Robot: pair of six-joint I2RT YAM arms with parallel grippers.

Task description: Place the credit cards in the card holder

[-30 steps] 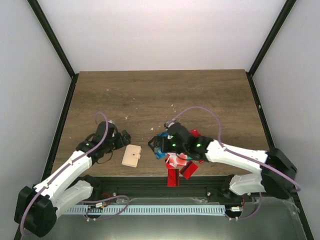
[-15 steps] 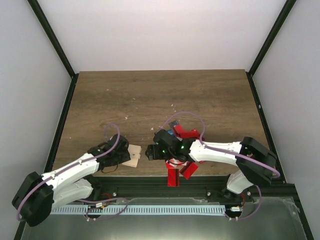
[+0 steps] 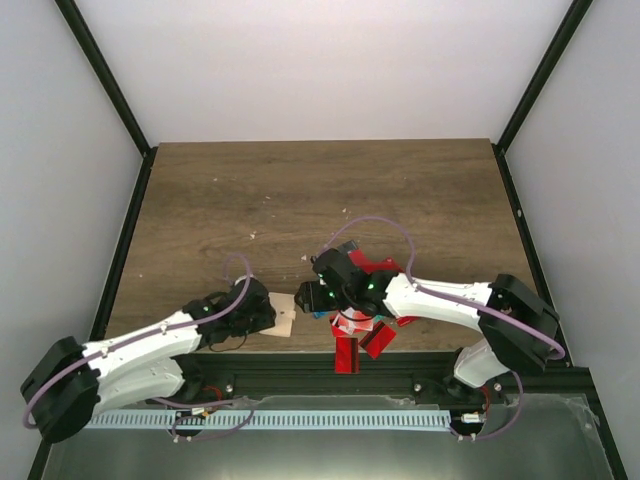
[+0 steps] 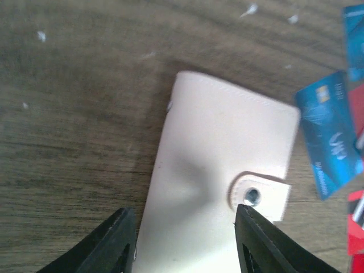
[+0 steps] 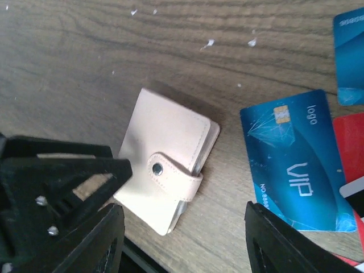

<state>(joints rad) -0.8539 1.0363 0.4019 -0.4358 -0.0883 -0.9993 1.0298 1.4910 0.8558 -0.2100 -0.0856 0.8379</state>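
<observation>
The beige card holder [image 3: 286, 318] lies shut and flat near the table's front edge, its snap tab [image 5: 170, 173] fastened. My left gripper [image 4: 183, 209] stands over its near end with jaws part way apart. One fingertip [image 4: 126, 227] is at the holder's [image 4: 222, 153] left edge, the other [image 4: 250, 227] is over its face by the snap. My right gripper [image 5: 182, 207] hangs open just right of the holder [image 5: 165, 148], jaws about half apart and empty. The credit cards [image 3: 360, 335] lie in a mostly red heap under the right arm. A blue VIP card [image 5: 296, 170] lies closest to the holder.
The table's front edge and black rail [image 3: 300, 365] run just below the holder. White crumbs [image 5: 209, 42] dot the wood. My left gripper's black fingers [image 5: 62, 170] fill the right wrist view's left side. More cards, blue [image 4: 330, 142] and red [image 4: 355, 227], lie right of the holder.
My left gripper moved right onto the card holder and its jaws narrowed. The holder slid a little to the right. My right gripper swung near the holder, its jaws also narrower.
</observation>
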